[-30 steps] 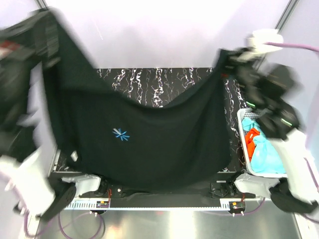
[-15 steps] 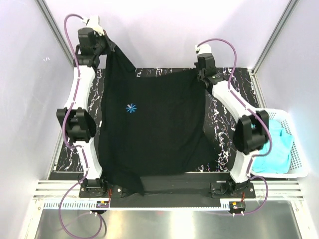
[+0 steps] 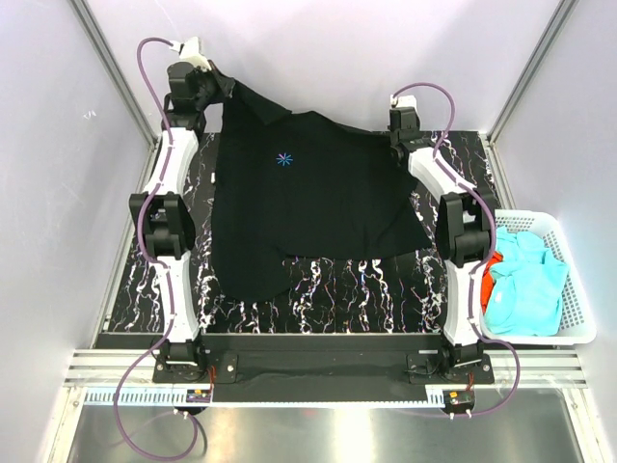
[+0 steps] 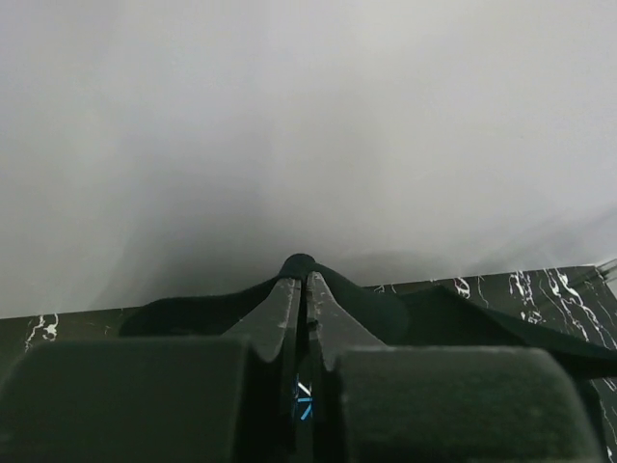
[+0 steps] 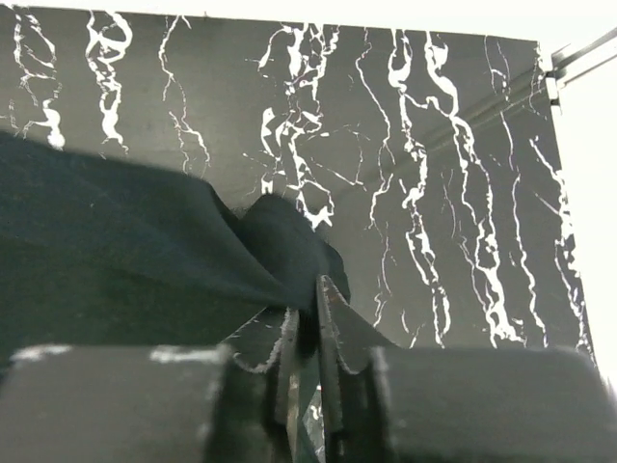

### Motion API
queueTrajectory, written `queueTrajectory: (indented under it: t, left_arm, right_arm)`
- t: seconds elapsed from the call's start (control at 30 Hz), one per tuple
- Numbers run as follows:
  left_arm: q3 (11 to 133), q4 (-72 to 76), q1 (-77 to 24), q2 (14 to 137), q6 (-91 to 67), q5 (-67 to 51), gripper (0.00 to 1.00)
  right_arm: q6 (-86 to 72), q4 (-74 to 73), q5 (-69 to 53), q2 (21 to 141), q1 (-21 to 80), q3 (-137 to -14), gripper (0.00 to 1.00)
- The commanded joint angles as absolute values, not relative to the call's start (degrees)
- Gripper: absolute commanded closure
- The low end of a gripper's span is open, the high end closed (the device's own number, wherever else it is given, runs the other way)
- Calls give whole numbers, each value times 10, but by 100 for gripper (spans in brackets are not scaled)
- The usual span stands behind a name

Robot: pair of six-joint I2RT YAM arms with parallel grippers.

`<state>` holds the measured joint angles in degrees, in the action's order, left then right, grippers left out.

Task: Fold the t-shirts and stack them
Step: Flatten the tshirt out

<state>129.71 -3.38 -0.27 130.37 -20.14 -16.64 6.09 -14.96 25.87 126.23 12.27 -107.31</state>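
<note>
The large black t-shirt (image 3: 308, 203) with a small blue mark (image 3: 283, 159) hangs stretched between both grippers over the far half of the marble table (image 3: 366, 289). My left gripper (image 3: 214, 85) is shut on its far left corner, raised high; the pinched cloth (image 4: 298, 265) shows between its jaws in the left wrist view. My right gripper (image 3: 393, 147) is shut on the far right corner, low near the table; the pinched cloth (image 5: 275, 241) shows in the right wrist view. The shirt's near edge lies on the table. Turquoise shirts (image 3: 525, 285) and an orange-red one (image 3: 490, 265) lie in the basket.
The white lattice basket (image 3: 569, 289) stands off the table's right edge. Grey walls enclose the back and both sides. A metal rail (image 3: 308, 381) holding both arm bases runs along the near edge.
Both arms have swung the black shirt away from the camera to the far side of the table. The shirt has dropped from covering the near table to the far half.
</note>
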Motion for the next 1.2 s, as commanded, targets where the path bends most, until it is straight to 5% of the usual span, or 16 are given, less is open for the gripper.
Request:
queueTrajectory:
  t: [0.0,0.1,0.13,0.17,0.2,0.3,0.4,0.53,0.73,0.93,1.17]
  left_arm:
    - [1339,-30,11,1312,-192,-136,88]
    - [1339,-76,15,1303,-176,-89,60]
    - [1340,-101,20,1295,-173,-78,47]
    - [1336,-101,20,1295,-170,-78,47]
    - [1329,-125,22,1275,-161,-56,30]
    - [1271,-174,23,1230,-173,-23,13]
    - [1136,-187,23,1133,-213,-11,12]
    - [891,-194,21,995,-287,-32,28]
    - [616,-228,18,806,-368,-59,32]
    - [476,-304,3,693,-391,-54,30]
    - [459,-355,3,618,-375,-128,28]
  right_arm:
    - [62,-149,261,1275,119,-1130,74]
    - [68,-157,264,1288,115,-1144,53]
    - [69,-162,268,1290,111,-1152,37]
    - [69,-162,268,1290,109,-1155,29]
    - [65,-171,279,1289,106,-1159,25]
    - [27,-227,281,1280,103,-1181,17]
    - [-43,-321,263,1270,102,-1209,14]
    - [-142,-445,187,1241,104,-1217,11]
    - [-251,-463,-22,1115,105,-1032,8]
    - [-261,-411,-221,1031,159,-867,25]
    - [-250,-332,-317,1041,385,-814,26]
